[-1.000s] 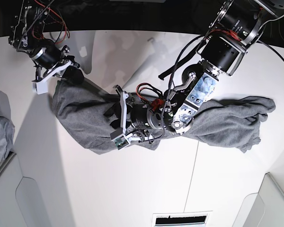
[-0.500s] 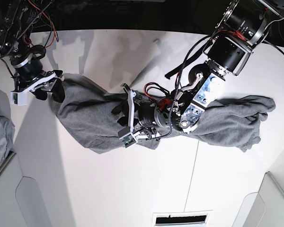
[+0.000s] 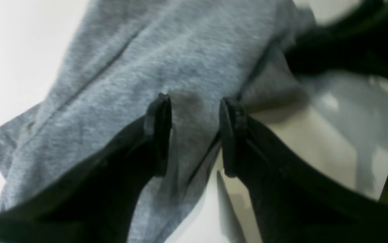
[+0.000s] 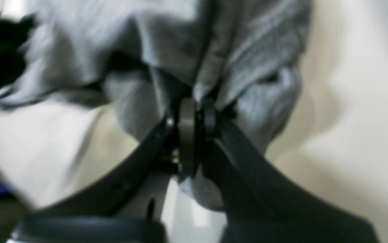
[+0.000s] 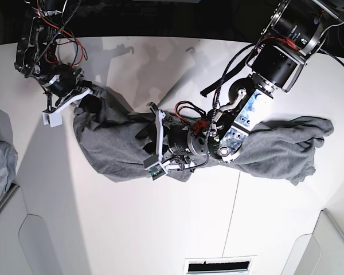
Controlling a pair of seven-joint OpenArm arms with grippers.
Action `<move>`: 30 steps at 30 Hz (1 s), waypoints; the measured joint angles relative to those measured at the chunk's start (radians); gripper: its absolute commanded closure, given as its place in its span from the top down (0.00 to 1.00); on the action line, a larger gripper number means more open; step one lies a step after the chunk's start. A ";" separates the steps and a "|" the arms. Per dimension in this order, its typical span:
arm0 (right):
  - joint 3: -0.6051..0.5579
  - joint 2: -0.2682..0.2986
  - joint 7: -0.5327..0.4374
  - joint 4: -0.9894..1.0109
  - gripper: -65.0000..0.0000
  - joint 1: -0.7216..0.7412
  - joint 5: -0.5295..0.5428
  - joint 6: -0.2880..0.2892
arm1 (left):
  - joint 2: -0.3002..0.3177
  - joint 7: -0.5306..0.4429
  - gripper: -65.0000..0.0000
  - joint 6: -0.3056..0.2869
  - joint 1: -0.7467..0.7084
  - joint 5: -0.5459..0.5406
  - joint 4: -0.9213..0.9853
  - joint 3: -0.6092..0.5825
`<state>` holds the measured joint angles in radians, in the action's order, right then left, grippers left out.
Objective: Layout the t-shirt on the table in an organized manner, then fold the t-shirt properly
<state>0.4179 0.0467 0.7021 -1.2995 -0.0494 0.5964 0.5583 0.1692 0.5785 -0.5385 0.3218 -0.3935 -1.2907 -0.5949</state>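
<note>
Base view: the right gripper (image 5: 87, 102) has swung back in from the table (image 5: 160, 229) edge since half a second ago, drawing the shirt (image 5: 114, 149) corner up and inward; the left gripper (image 5: 149, 137) hovers over mid-shirt. Left wrist view: jaws parted, pads above the grey cloth, nothing pinched. Right wrist view, blurred: jaws closed on a bunched fold, a grip the base view hides.

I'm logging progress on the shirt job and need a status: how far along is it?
Early. Done: nothing flat; the t-shirt lies bunched across the table. In hand: the right gripper is shut on a pinch of cloth, and the left gripper hovers over the fabric, jaws apart. Left: spreading it out, then all folds.
</note>
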 measured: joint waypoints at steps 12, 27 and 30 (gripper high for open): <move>-0.001 -0.003 0.088 -0.254 0.37 -0.214 0.156 0.021 | 0.054 0.079 0.40 -0.072 0.000 -0.139 -0.011 0.115; 0.037 0.032 -0.083 -0.169 0.54 0.166 -0.155 -0.056 | 0.092 0.167 0.40 -0.148 -0.179 -0.267 -0.136 0.167; 0.014 0.082 -0.082 0.015 0.54 0.267 -0.195 -0.071 | 0.091 0.163 0.40 -0.142 -0.217 -0.265 -0.192 0.171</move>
<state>0.4316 0.1287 0.6201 -1.2842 0.2173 0.4015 0.4873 0.2604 0.7414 -0.6800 0.1051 -0.6582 -1.4826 -0.4244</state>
